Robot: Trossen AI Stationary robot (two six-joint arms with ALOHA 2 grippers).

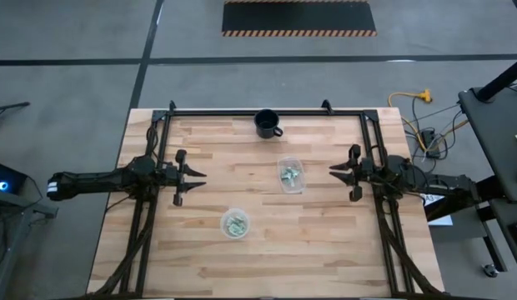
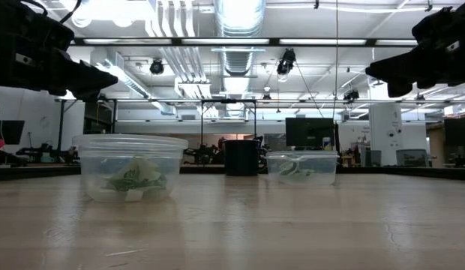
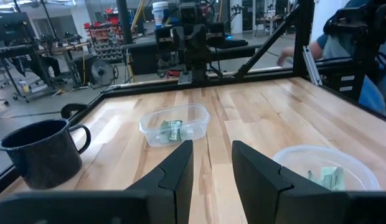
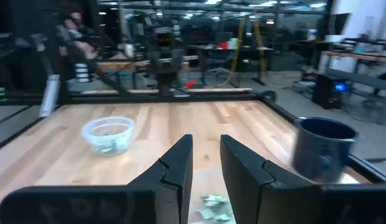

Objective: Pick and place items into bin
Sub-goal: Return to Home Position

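Note:
Small light-green and white wrapped items lie in two clear containers. Some are in a rectangular tub point(image 1: 290, 175) point(image 3: 174, 124) at mid-table. Others are in a round tub point(image 1: 234, 223) point(image 2: 133, 166) point(image 4: 108, 134) nearer the near edge. My left gripper point(image 1: 194, 177) point(image 3: 211, 168) hovers open above the table's left part and points at the rectangular tub. My right gripper point(image 1: 332, 171) point(image 4: 207, 165) hovers open on the right, just short of that tub, whose items point(image 4: 215, 208) show below its fingers. Neither gripper holds anything.
A black mug point(image 1: 268, 123) point(image 3: 43, 152) point(image 4: 324, 149) stands by the far edge. A black frame point(image 1: 267, 112) runs along the table's far and side edges. A person point(image 3: 342, 50) is beyond the table. Bare wood lies between the tubs and the near edge.

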